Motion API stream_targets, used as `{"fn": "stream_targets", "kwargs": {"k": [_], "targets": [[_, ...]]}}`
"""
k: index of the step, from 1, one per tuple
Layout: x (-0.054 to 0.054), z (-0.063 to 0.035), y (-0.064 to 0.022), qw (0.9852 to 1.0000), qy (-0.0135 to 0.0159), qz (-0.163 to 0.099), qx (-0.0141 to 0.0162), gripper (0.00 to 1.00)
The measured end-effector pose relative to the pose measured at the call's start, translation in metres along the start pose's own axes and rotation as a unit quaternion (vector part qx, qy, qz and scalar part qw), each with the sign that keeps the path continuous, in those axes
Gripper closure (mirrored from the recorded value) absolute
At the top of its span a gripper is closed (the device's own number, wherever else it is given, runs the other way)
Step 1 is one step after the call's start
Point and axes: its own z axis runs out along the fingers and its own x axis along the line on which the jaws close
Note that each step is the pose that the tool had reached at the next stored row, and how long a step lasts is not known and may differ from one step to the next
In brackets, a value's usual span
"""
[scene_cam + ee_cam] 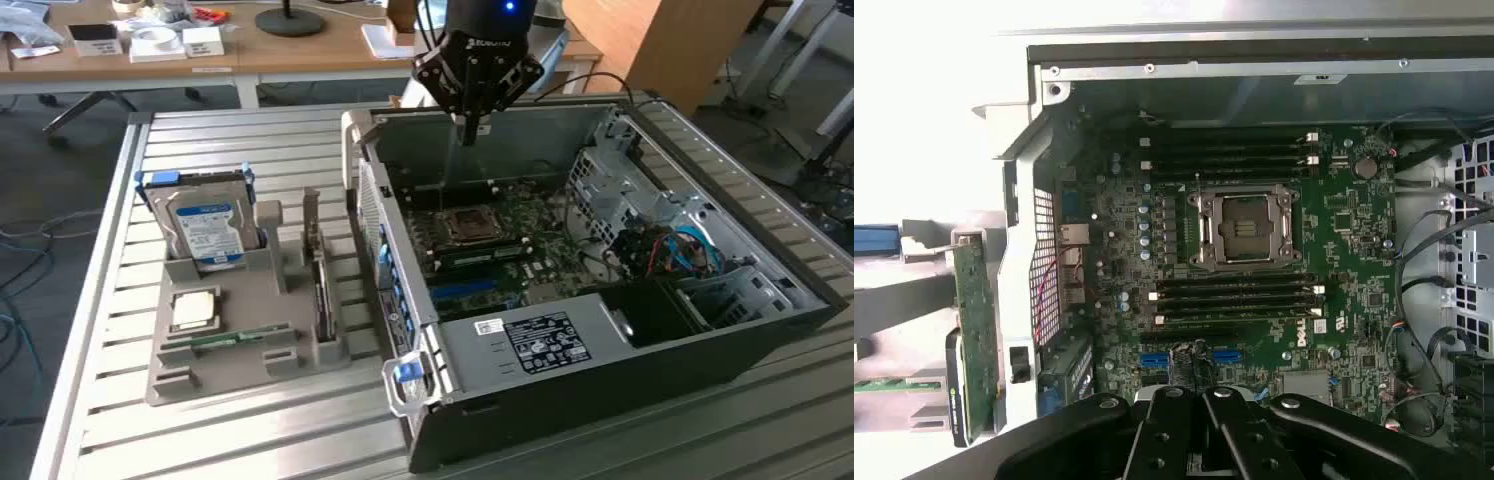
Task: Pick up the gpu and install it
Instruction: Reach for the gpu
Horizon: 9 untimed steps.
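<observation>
The gpu (318, 272) stands on edge in a slot of the grey holder (200, 375), on the exterior view's left of the open computer case (694, 330). In the wrist view the gpu (975, 340) appears as a thin green board outside the case wall. My gripper (467, 122) hangs above the back of the case, over the motherboard (514, 245), well apart from the gpu. Its black fingers (1174, 425) meet with nothing between them, so the gripper (1199, 405) is shut and empty. Under it lies the motherboard (1334, 250) with its CPU socket (1244, 228).
The holder also carries a silver hard drive with a blue-white label (210, 225), a CPU chip (194, 310) and a green RAM stick (227, 338). Blue cables (687, 250) and a power supply (541, 340) sit in the case. A wooden desk (267, 55) stands behind.
</observation>
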Motion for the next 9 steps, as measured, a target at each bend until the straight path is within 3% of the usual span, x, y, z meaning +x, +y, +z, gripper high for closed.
{"fn": "stream_targets", "kwargs": {"k": [9], "targets": [[0.0021,-0.0001,-0.0001,1.0000,0.0000,0.000,0.0000,0.89]]}}
